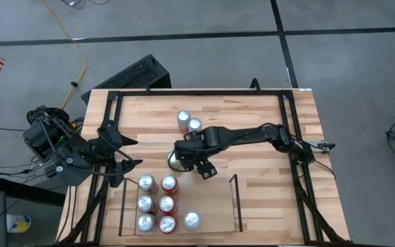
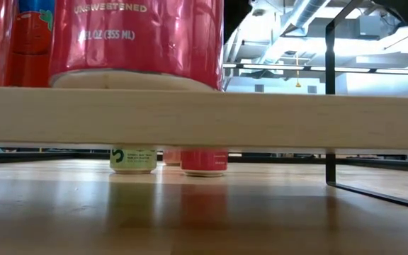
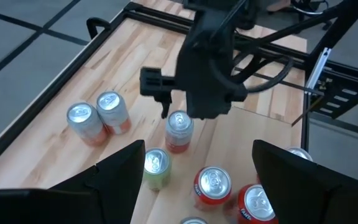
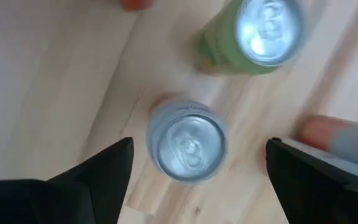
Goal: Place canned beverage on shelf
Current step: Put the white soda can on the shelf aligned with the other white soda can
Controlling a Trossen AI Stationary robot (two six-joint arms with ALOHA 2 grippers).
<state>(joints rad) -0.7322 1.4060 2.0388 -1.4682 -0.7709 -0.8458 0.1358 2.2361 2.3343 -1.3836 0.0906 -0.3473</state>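
Looking straight down past my right gripper (image 4: 194,165), I see its fingers (image 4: 98,177) spread wide on either side of a silver-topped can (image 4: 188,142) that stands upright on the wood table (image 1: 266,171); neither finger touches it. A green can (image 4: 257,37) stands just beside that can, and a red can's edge (image 4: 337,140) shows near the other finger. From above, the right gripper (image 1: 192,161) hovers just outside the open end of the shelf (image 1: 237,199), whose black rails and plank floor hold seven cans: three red-and-silver pairs in two columns (image 1: 158,204) plus a single can (image 1: 191,219) beside them. Two more cans (image 1: 188,122) stand together well beyond the shelf, past the right arm. My left gripper (image 1: 125,163) waits near the shelf's corner with its fingers (image 3: 114,177) apart and nothing between them. At table height, a red can (image 2: 137,39) on the shelf plank reads "UNSWEETENED" and "12 FL OZ (355 ML)"; beneath the plank, a green-labelled can (image 2: 133,159) and a red one (image 2: 204,160) stand farther off, their lettering too small to read.
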